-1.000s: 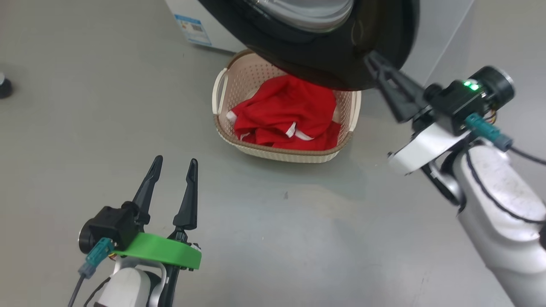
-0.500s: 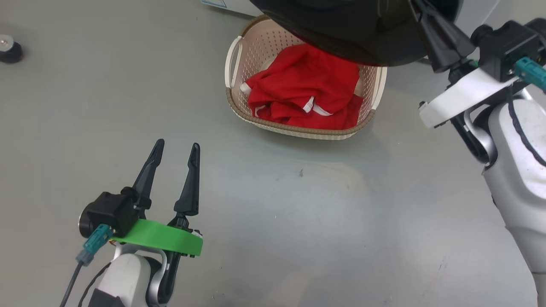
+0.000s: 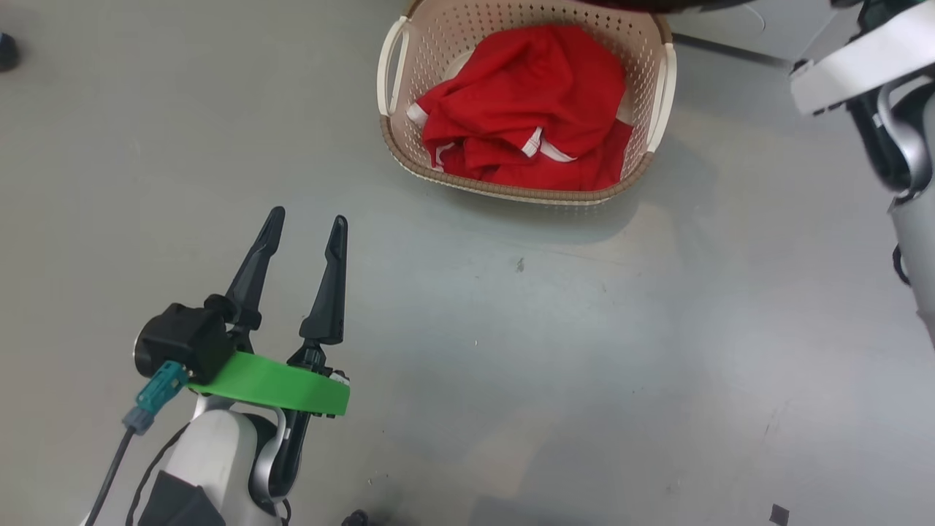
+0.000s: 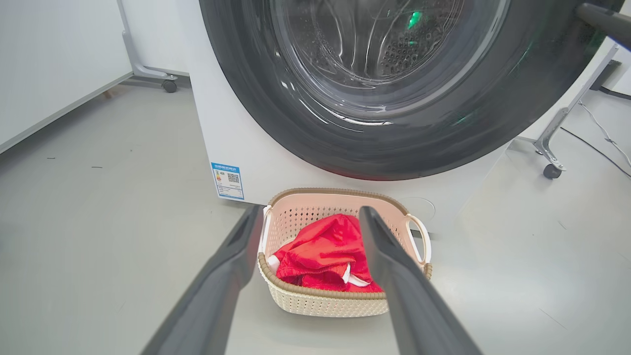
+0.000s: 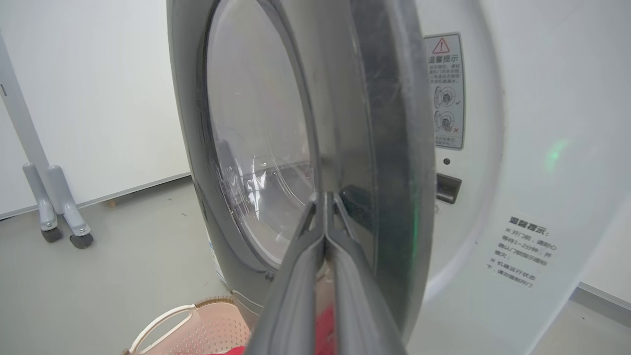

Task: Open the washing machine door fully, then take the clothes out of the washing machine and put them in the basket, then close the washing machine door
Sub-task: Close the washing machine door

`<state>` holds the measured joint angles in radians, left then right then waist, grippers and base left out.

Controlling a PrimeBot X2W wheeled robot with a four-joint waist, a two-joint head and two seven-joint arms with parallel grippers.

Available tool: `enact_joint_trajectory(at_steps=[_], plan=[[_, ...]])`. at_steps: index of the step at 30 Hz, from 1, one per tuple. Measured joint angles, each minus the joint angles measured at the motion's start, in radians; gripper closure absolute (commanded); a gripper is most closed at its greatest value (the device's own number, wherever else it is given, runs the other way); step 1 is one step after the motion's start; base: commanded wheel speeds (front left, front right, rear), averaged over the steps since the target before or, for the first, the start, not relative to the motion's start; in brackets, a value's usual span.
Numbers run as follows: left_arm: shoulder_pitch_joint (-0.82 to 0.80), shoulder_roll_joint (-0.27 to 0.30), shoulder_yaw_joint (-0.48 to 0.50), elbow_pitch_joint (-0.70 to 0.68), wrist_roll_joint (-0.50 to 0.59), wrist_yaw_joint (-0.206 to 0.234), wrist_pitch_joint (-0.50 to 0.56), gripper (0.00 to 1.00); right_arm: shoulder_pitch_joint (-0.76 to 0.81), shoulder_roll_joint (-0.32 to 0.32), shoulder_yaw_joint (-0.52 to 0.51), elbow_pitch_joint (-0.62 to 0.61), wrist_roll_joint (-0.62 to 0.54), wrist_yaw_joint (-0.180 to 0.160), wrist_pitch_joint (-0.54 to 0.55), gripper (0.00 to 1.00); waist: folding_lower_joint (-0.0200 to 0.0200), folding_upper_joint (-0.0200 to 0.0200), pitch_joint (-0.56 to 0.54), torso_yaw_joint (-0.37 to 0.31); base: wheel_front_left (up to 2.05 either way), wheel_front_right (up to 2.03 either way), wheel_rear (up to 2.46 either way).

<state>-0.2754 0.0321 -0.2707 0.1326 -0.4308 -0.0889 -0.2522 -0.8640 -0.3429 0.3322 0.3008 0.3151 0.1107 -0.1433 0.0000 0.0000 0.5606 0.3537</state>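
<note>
The white washing machine (image 4: pixel 222 133) stands straight ahead of the left gripper (image 3: pixel 307 216), well beyond its fingertips. In the right wrist view it rises close on the right of the right gripper (image 5: pixel 324 199). Its door (image 4: pixel 276 118), a wide black ring around a bulging glass window, is ajar. Seen edge-on from the right wrist, it stands off from the machine's front with a gap between them. The right gripper's two fingers are pressed flat together with nothing between them. Their tips appear to rest against the door's dark rim on its outer face, near the free edge. Past that edge, to the right of the fingertips, the machine's front carries a dark latch slot (image 5: pixel 448 188) with a warning sticker (image 5: pixel 446 91) above it.

The grey floor (image 3: pixel 511 351) lies under both arms. On it, ahead of the left gripper and below the door, sits the cream basket (image 3: pixel 661 88), close in front of the machine. The red clothes (image 3: pixel 526 109) with white trim lie bunched inside it, touching no finger. The left gripper hovers over bare floor with its fingers spread wide apart and holds nothing. A small blue label (image 4: pixel 227 181) is stuck low on the machine's front, beyond the left finger and just left of the basket.
</note>
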Motion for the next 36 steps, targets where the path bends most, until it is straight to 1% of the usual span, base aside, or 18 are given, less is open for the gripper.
enact_joint_trajectory(at_steps=[4,10,18,21,26,32,36], plan=[[-0.017,-0.001,0.000,-0.009,-0.004,0.000,0.000,0.00,-0.059,-0.007,-0.012,0.008,0.000,0.000,0.001,1.00,0.0000,0.0000,0.027,-0.003,0.00,0.00,0.00],[-0.043,-0.003,-0.005,-0.016,-0.027,0.000,0.000,0.00,-0.149,-0.042,-0.035,0.033,-0.002,0.000,0.012,1.00,0.0000,0.0000,0.069,-0.005,0.00,0.00,0.00],[-0.070,-0.005,-0.024,-0.018,-0.029,0.000,0.000,0.00,-0.256,-0.071,-0.056,0.074,-0.015,0.000,0.032,1.00,0.0000,0.0000,0.120,0.000,0.00,0.00,0.00],[-0.079,-0.006,-0.028,-0.016,-0.036,0.000,0.000,0.00,-0.261,-0.073,-0.062,0.085,-0.017,-0.001,0.008,1.00,0.0000,0.0000,0.129,0.005,0.00,0.00,0.00],[-0.082,-0.006,-0.034,-0.014,-0.045,0.004,0.000,0.00,-0.268,-0.068,-0.066,0.108,-0.015,0.000,-0.004,1.00,0.0000,0.0000,0.132,0.012,0.00,0.00,0.00],[-0.095,-0.007,-0.033,-0.002,-0.047,0.004,0.000,0.00,-0.269,-0.049,-0.045,0.181,-0.016,0.000,-0.022,1.00,0.0000,0.0000,0.116,0.014,0.00,0.00,0.00],[-0.096,-0.007,-0.031,0.011,-0.049,0.004,0.000,0.00,-0.255,-0.049,-0.038,0.219,-0.016,-0.001,-0.049,1.00,0.0000,0.0000,0.093,0.012,0.00,0.00,0.00]])
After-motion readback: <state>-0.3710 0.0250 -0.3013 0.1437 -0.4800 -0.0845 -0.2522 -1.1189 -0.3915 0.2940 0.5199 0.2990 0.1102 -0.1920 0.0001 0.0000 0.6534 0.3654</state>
